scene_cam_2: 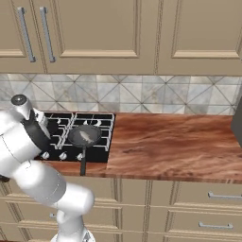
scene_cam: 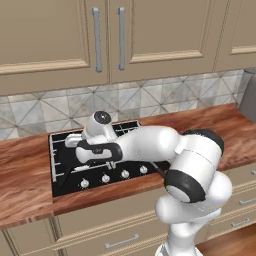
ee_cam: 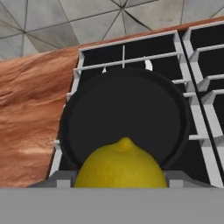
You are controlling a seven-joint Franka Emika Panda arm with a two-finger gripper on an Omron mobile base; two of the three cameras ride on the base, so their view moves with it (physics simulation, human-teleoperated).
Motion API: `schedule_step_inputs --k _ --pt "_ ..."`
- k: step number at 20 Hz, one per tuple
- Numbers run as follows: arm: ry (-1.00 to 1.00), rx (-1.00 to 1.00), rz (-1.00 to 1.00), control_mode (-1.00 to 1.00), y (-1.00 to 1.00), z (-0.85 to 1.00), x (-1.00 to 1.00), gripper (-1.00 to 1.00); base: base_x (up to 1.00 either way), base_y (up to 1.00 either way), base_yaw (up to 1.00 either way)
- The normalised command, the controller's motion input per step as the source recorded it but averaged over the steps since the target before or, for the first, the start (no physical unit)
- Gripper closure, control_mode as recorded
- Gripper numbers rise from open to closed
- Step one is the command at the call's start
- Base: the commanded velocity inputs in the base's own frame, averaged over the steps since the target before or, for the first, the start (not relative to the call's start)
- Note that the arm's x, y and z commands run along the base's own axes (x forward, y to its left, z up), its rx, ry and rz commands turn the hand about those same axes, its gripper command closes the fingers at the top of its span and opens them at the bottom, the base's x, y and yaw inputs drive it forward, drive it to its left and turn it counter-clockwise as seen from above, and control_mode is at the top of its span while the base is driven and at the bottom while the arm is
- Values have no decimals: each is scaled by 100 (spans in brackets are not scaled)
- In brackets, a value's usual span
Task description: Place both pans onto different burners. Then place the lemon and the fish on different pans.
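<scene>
My gripper (ee_cam: 118, 181) is shut on the lemon (ee_cam: 122, 164), a yellow oval that sits between its fingers low in the hand view. Just beyond and below the lemon lies the all-black pan (ee_cam: 124, 111) on a burner grate at the hob's left side. In the right base view the second pan (scene_cam_2: 73, 137), grey inside, rests on the front right burner. The pale silvery fish (scene_cam_2: 86, 137) lies in it. That pan's black handle (scene_cam_2: 83, 163) sticks out over the counter's front edge. My arm reaches across the hob (scene_cam: 65, 180) in the left base view and hides the black pan there.
A row of knobs (scene_cam: 115, 176) runs along the hob's front. Wooden counter (scene_cam_2: 170, 146) stretches to the right, with a dark appliance (scene_cam_2: 237, 123) at its far end. Tiled backsplash and wall cabinets stand behind and above.
</scene>
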Motion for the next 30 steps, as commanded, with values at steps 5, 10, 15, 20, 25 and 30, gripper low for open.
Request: schedule_step_inputs --k 5,10,15,20,25,30 --pt "7 -2 0 -100 12 -18 18 100 0 0 0" --pt "9 -3 0 -100 9 -19 16 100 0 0 0" --pt "12 -2 -1 -100 5 -25 20 100 0 0 0" --pt "13 -2 0 -100 7 -26 22 100 0 0 0" --pt "11 -2 -1 -100 14 -20 19 100 0 0 0" --pt "10 -2 -1 -100 10 -14 16 -100 0 0 0"
